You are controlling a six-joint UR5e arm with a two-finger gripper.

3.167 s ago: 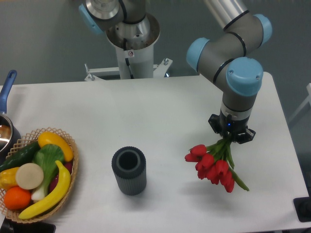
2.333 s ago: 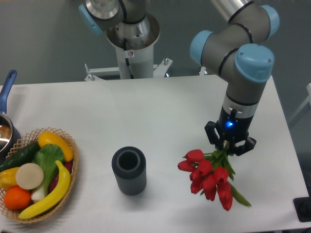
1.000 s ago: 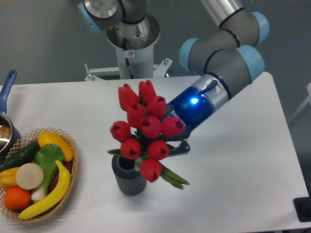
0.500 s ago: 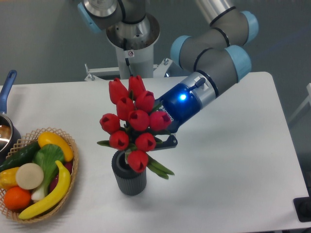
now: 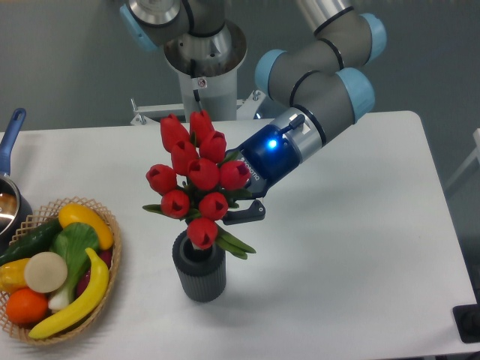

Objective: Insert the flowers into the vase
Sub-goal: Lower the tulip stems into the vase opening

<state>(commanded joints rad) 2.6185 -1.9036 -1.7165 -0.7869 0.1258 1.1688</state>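
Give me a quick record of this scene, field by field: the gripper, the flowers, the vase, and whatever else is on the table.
gripper: tilted toward the vase, shut on the flowers' stems
flowers: red tulips, held over the vase, buds up, lowest bud at the mouth
vase: dark grey, ribbed, upright on the table
stems inside vase: cannot tell, buds hide the mouth
basket: wicker, left edge, holding fruit and vegetables
pot: far left, blue handle
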